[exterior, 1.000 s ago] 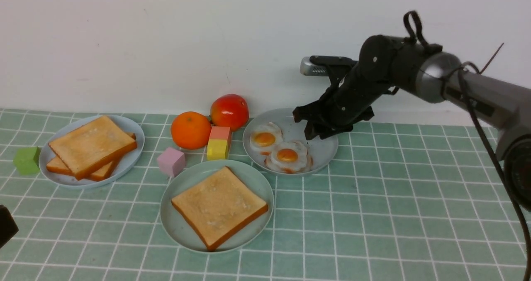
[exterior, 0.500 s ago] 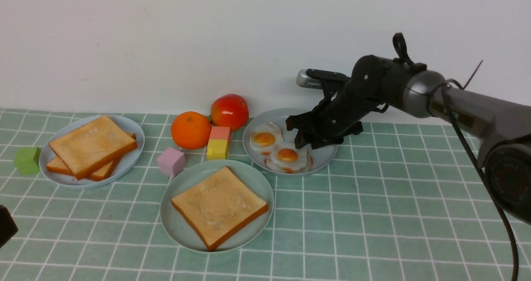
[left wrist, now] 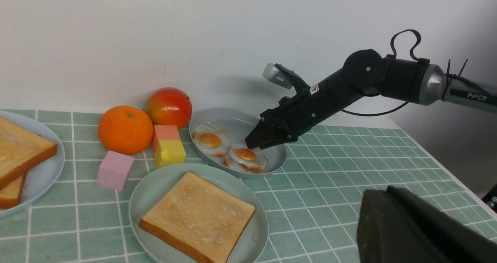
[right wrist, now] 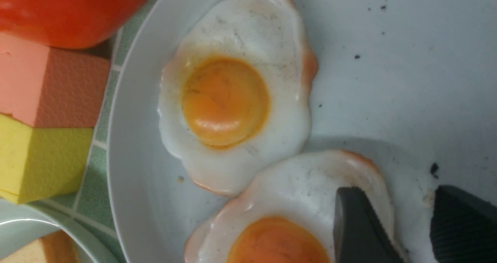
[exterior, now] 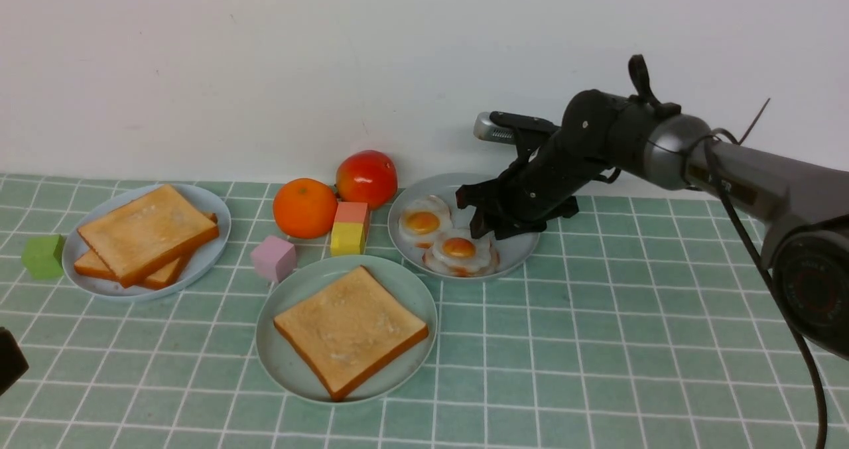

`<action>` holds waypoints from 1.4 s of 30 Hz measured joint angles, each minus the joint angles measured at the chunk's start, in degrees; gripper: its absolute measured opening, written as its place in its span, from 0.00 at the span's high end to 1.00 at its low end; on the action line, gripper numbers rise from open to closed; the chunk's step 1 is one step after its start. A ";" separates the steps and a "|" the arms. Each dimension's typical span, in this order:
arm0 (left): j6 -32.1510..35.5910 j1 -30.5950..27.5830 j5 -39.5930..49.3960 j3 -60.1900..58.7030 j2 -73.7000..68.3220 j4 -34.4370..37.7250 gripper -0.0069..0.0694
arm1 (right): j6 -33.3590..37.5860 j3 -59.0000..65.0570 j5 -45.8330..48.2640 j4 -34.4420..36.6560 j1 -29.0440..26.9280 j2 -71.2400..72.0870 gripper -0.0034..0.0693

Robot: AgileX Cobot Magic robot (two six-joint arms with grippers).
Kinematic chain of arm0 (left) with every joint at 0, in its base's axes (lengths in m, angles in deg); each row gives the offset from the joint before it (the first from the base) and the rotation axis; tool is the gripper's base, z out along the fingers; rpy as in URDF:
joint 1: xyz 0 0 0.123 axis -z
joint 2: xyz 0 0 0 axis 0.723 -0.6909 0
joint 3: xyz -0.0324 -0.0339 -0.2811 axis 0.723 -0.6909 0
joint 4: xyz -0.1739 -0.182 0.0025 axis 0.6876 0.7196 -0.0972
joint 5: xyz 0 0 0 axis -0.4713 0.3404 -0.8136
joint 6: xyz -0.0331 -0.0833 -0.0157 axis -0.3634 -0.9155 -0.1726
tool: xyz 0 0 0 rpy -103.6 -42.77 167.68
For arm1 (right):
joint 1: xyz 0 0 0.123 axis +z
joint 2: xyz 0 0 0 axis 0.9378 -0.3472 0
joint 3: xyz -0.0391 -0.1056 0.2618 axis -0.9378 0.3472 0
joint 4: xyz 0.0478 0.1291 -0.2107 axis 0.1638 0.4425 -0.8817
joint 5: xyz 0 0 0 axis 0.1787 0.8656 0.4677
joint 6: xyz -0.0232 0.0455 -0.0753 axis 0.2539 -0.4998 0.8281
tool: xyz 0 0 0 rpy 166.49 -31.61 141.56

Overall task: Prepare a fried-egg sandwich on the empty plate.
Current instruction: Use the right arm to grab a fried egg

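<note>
Tabletop: green tiled cloth with white grid lines, set against a plain white wall.
Mint plate: the round pale mint-green plate [exterior: 282,306] sits near centre, with one square golden toast slice [exterior: 349,329] already on it.
Spare toast: two more toasted slices [exterior: 146,231] are stacked on the paler light-blue plate [exterior: 207,255], well off to the left.
Eggs: two small white fried eggs with orange yolks lie on the speckled grey-blue plate [exterior: 516,256], just behind and right of the mint plate. The nearer egg [exterior: 459,250] and farther egg [exterior: 423,222] meet at their edges.
Right arm: the black right arm [exterior: 597,144] reaches in from the right, its jaws parted and angled down at the nearer egg's far-right edge.
Key relation: one fingertip [right wrist: 361,224] is over the egg white and the other over bare plate, so the thin rim lies between them. The yolk lies leftward and nearer. The egg is roundish, with no long axis.
Nearer arm: the right, by far.
Left arm: the left arm [exterior: 8,364] is parked high at the near left corner, jaws closed, nothing seen in them.
Change: a second ago the right jaws hung higher over the plate's bare right part. Now they are down at the egg, with hardly any shift in the last half second.
</note>
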 joint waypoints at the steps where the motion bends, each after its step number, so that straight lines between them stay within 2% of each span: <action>1: 0.00 0.00 0.00 0.00 0.00 -0.13 0.90 | 0.00 0.00 0.00 0.00 0.00 0.05 0.55; 25: 0.00 0.00 0.00 0.00 0.00 -0.16 0.91 | -0.05 -0.14 1.59 1.17 0.00 -0.19 0.55; 28: 0.00 0.00 0.00 0.00 0.00 -0.16 0.91 | 0.44 -0.26 1.64 1.36 0.00 -0.30 0.59; 34: 0.00 0.00 0.00 0.00 0.00 -0.16 0.91 | 2.60 -0.33 1.75 1.68 -0.05 -0.36 0.78; 35: 0.00 0.00 0.00 0.00 0.00 -0.16 0.91 | 2.60 -0.33 1.75 1.62 -0.05 -0.36 0.79; 37: 0.00 0.00 0.00 0.00 0.00 -0.16 0.91 | 2.84 -0.38 1.69 1.11 -0.05 -0.30 0.90; 42: 0.00 0.00 0.00 0.00 0.00 -0.16 0.91 | 3.01 -0.38 1.64 0.64 -0.05 0.13 0.93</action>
